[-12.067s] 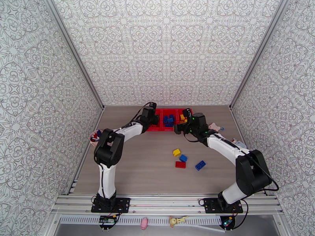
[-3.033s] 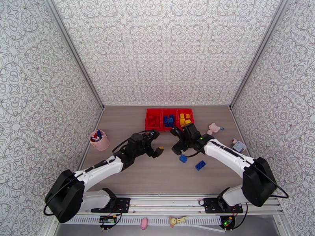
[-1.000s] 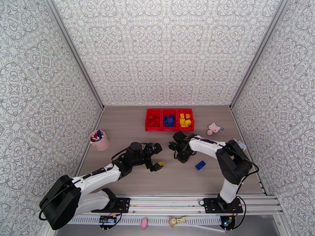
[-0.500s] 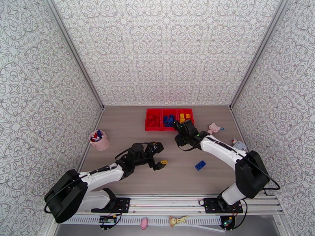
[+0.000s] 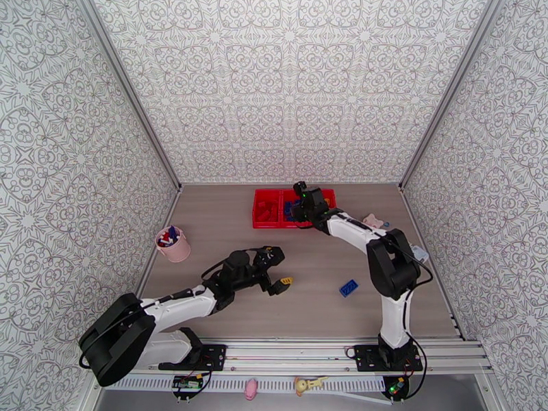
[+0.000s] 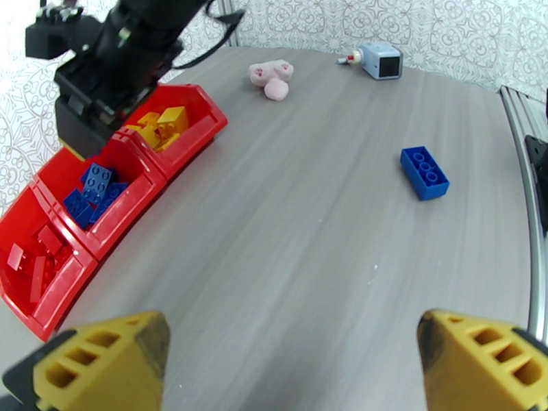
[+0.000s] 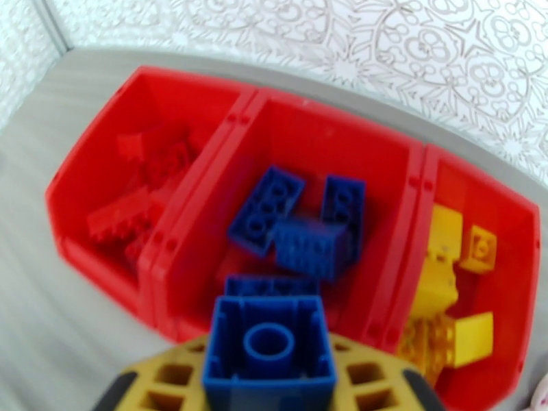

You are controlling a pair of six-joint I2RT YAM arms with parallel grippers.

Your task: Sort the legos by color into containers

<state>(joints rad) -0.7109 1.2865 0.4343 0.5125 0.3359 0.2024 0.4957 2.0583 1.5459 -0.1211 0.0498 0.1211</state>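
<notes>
Currently a blue brick [image 7: 268, 347] is clamped in the right gripper [image 5: 303, 200] over the middle bin [image 7: 322, 128] at the far edge of the bench [image 5: 219, 220]. The left gripper [image 6: 291, 361] is spread wide above mid-bench. A loose brick [image 6: 425, 172], also blue, lies toward the right edge.

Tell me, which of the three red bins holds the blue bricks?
The middle bin holds the blue bricks; the left bin holds red bricks and the right bin yellow bricks.
</notes>
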